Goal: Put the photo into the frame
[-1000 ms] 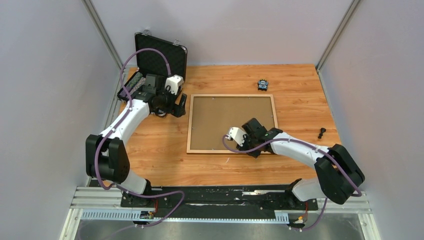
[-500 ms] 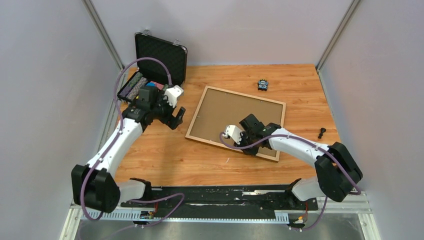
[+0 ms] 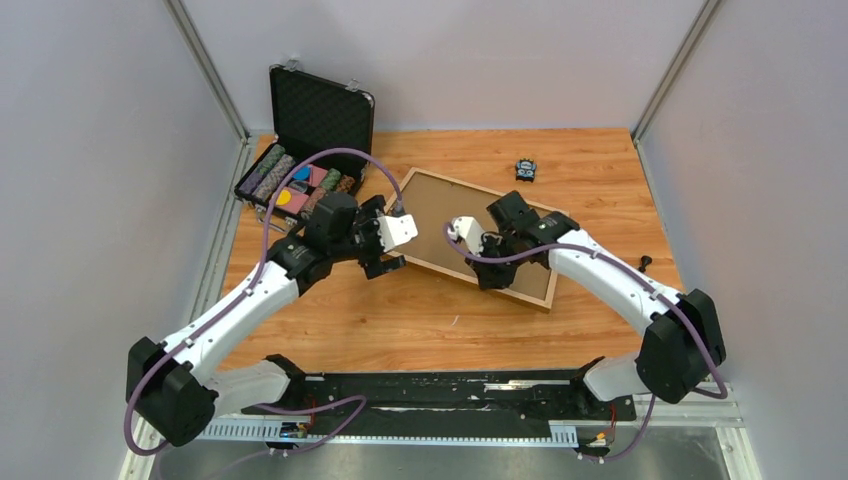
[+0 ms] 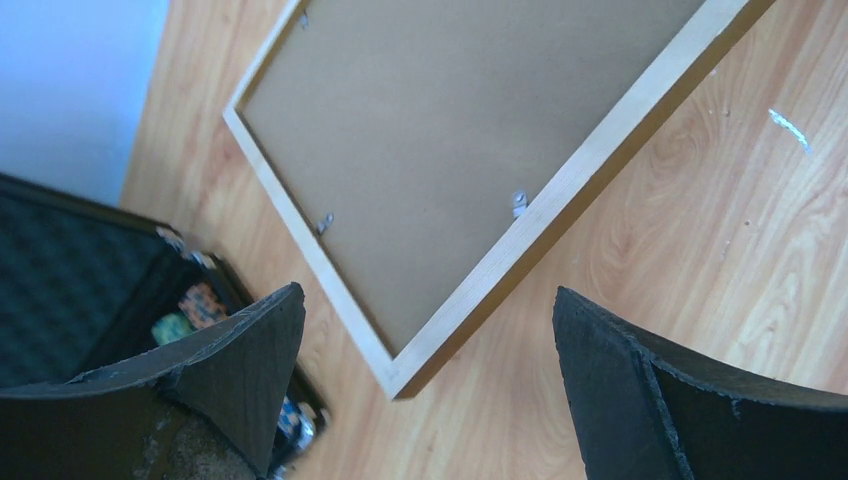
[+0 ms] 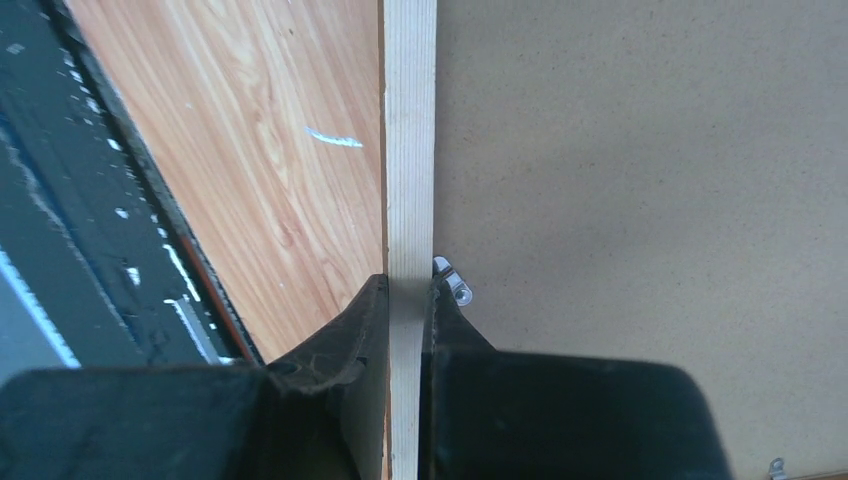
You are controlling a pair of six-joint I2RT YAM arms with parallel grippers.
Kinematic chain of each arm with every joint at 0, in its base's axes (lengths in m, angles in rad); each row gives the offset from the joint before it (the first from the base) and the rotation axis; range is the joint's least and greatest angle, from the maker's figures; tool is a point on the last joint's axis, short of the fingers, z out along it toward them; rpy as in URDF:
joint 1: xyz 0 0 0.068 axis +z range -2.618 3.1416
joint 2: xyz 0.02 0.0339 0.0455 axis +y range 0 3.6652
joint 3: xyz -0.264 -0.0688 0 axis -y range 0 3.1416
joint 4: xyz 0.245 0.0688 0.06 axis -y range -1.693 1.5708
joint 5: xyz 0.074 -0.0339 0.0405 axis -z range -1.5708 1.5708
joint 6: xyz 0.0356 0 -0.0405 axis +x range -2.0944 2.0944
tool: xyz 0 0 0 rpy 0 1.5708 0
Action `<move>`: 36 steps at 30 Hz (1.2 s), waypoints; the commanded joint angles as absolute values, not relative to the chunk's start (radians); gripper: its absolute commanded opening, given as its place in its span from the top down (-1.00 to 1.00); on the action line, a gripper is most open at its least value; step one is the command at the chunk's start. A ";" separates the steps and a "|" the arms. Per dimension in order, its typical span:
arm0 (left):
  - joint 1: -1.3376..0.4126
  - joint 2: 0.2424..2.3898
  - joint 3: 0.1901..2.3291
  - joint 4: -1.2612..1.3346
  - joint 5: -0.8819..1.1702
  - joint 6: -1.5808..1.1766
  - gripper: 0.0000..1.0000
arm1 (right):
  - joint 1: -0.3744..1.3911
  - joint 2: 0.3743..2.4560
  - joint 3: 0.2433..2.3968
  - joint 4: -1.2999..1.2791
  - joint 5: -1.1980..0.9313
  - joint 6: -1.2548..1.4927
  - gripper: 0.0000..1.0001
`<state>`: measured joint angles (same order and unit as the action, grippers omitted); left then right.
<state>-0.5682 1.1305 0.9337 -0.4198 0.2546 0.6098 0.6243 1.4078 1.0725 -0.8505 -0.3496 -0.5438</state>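
The frame [image 5: 410, 150] lay skewed, backing board [image 3: 455, 225] up, its near side lifted off the orange wood-grain table [image 3: 400, 320] between pale grey walls [image 3: 100, 150]. The right gripper [image 5: 408, 285] pinched its near moulding. The left gripper [image 4: 428, 300] hung wide open and empty above a corner.

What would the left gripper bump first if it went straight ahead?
Most likely the frame: its corner is raised off the table straight ahead of the open left gripper. Depth is hard to judge.

The frame [image 4: 540, 222] is cut off at top; the small dark object [image 3: 526, 169] seems too tiny to name.
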 commanded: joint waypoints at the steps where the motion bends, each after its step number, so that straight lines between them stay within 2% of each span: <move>1: -0.602 1.122 0.906 -0.305 0.280 0.753 -1.00 | 0.579 1.396 1.219 -0.915 -0.507 -0.556 1.00; 11: -0.729 1.173 0.834 -0.130 0.267 1.063 -1.00 | 0.505 1.438 1.405 -1.061 -0.617 -0.559 1.00; 18: -0.774 1.273 0.858 -0.059 0.172 1.154 -0.99 | 0.450 1.472 1.486 -1.137 -0.667 -0.577 1.00; 20: -0.775 1.299 0.879 -0.068 0.151 1.160 -0.93 | 0.434 1.478 1.501 -1.156 -0.685 -0.584 1.00; 22: -0.775 1.322 0.902 -0.081 0.130 1.157 -0.83 | 0.421 1.481 1.511 -1.173 -0.702 -0.589 1.00; 24: -0.775 1.345 0.923 -0.089 0.110 1.153 -0.62 | 0.415 1.483 1.519 -1.182 -0.704 -0.594 1.00; 33: -0.783 1.386 1.044 -0.227 0.095 1.127 -0.01 | 0.398 1.485 1.533 -1.190 -0.670 -0.596 1.00; 36: -0.789 1.395 1.087 -0.289 0.091 1.116 0.32 | 0.392 1.485 1.549 -1.189 -0.659 -0.588 1.00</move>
